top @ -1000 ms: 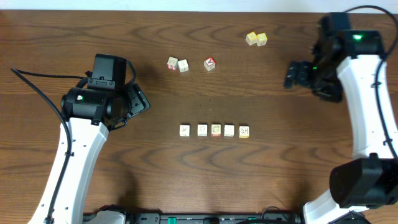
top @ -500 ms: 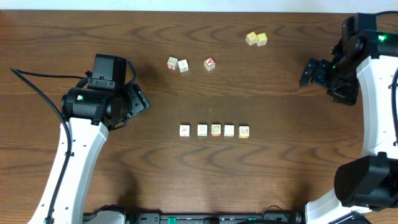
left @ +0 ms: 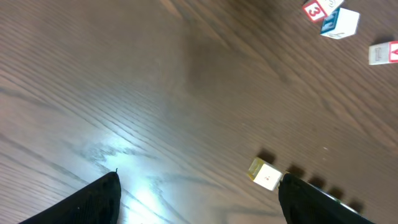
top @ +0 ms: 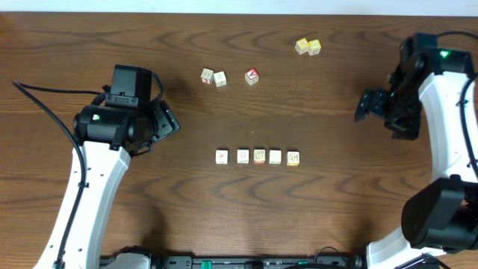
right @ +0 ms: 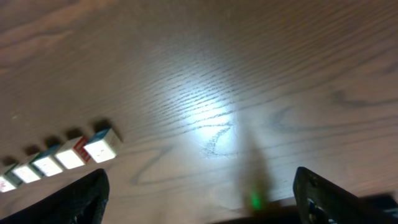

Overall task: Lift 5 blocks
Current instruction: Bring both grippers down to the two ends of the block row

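Noting a shift in the right end effector alone: hanging lower along the right side of the table than half a second ago, after swinging out toward the edge, with everything else staying put. Showing its fingers spread wide in the right wrist view, gripping nothing. Finding the left end effector likewise gaping over bare wood on the left, holding nothing. Seeing the five blocks sitting in a straight row at mid-table, between the two arms and well apart from both, with prints too small for reading. Reading a red "3" on the numbered cube of the loose pair farther back. Making out a white mark on the red-faced cube near that pair. Spotting two yellow cubes lying side by side toward the far edge.
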Available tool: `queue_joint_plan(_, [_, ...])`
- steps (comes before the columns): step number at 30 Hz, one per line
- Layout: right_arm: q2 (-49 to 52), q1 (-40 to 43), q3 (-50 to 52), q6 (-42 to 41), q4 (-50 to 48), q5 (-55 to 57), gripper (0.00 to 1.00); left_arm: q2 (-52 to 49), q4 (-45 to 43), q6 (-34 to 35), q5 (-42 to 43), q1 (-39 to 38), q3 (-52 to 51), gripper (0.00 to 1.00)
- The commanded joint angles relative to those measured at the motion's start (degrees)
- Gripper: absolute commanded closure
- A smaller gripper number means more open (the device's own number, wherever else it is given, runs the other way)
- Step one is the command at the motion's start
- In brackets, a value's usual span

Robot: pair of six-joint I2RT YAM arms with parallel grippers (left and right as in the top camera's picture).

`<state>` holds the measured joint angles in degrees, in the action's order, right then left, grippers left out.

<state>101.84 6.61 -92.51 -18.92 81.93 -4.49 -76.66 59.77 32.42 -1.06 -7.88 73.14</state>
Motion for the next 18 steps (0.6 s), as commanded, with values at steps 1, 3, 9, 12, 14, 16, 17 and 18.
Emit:
queue_joint_plan(1, [0.1, 0.0, 6.5, -1.0, -4.3, -0.1, 0.09, -0.1, 0.2, -3.7, -7.6, 0.2, 0.1, 0.18])
queue_joint_plan(3, [0.1, 0.0, 10.2, -1.0, -7.7, -0.1, 0.08, -0.1, 0.2, -3.7, -7.8, 0.2, 0.1, 0.19])
queue_joint_plan(9, [0.1, 0.0, 18.6, 0.5, -13.3, -2.2, 0.30, -0.1, 0.0, -3.6, -7.5, 0.2, 0.1, 0.19])
queue_joint_plan(12, [0.1, 0.0, 21.1, 0.8, -15.4, -5.4, 0.99, -0.1, -0.5, -3.6, -4.7, 0.2, 0.1, 0.18])
queue_joint_plan(14, [0.1, -0.1, 22.5, 0.8, -16.7, -7.0, 0.99, -0.1, -1.6, -3.6, -4.1, 0.2, 0.1, 0.18])
queue_joint_plan(16, [0.1, -0.3, 23.6, 0.8, -17.7, -7.0, 0.99, -0.1, -1.8, -3.6, -4.1, 0.2, 0.1, 0.19])
queue_joint_plan(17, [0.1, -0.6, 24.2, 0.8, -18.2, -7.0, 0.99, -0.1, -1.8, -3.6, -4.1, 0.2, 0.1, 0.19])
queue_joint_plan(18, [0.1, -0.9, 24.7, 0.8, -18.6, -7.0, 0.99, -0.1, -1.8, -3.6, -4.0, 0.2, 0.1, 0.18])
